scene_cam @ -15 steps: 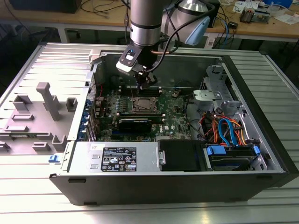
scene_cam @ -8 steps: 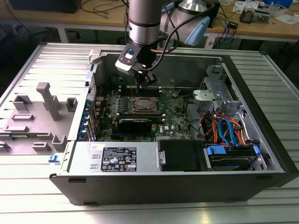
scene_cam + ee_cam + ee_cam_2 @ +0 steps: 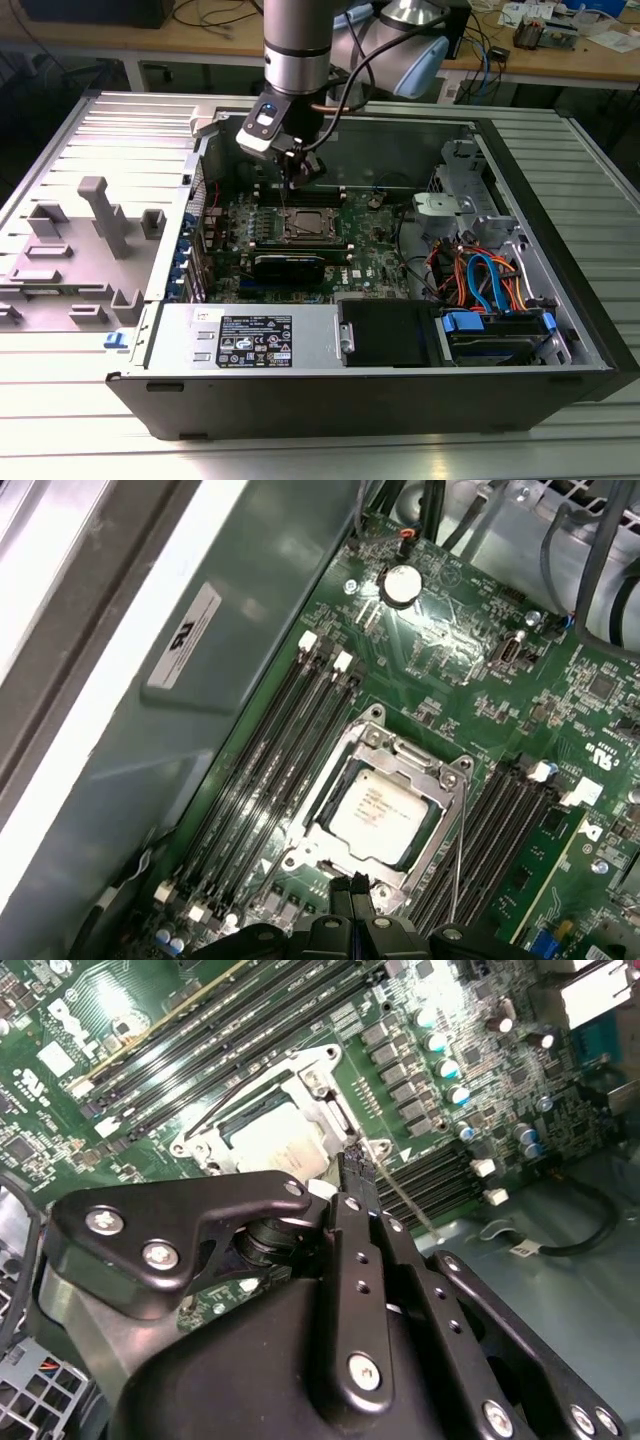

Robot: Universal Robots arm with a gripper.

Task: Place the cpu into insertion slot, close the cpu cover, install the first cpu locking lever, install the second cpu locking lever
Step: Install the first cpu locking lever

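The cpu (image 3: 385, 810), where does it lie? asks the first.

Flat in the insertion slot (image 3: 300, 856), silver top up, answers the second. The cpu cover (image 3: 440, 780) is down over it, and its frame rings the chip on every side in the first wrist view.

And the slot itself?

About the middle of the green motherboard (image 3: 375, 250), inside the open computer case (image 3: 560, 260) that lies on its side. Long black memory slots (image 3: 285, 735) run along two opposite sides of it.

Where is the gripper (image 3: 298, 182)?

Just above the slot's far edge in the exterior view, on an arm that comes down from the far side. In both wrist views it points at the rim of the cover. Whether it touches the metal I cannot tell.

How does the hand stand?

Narrow. The fingers (image 3: 345, 900) are pressed together, with nothing that I can make out between them.

Any lever?

A thin wire lever (image 3: 456, 865) runs beside the cover's edge, next to the memory slots. Whether it is hooked down I cannot tell.

What else is around?

A power supply (image 3: 250, 340) along the case's near side, and blue and orange cables (image 3: 485, 275) toward the exterior view's right. A grey fixture (image 3: 100, 220) stands on the ribbed table (image 3: 80, 410) at the exterior view's left.
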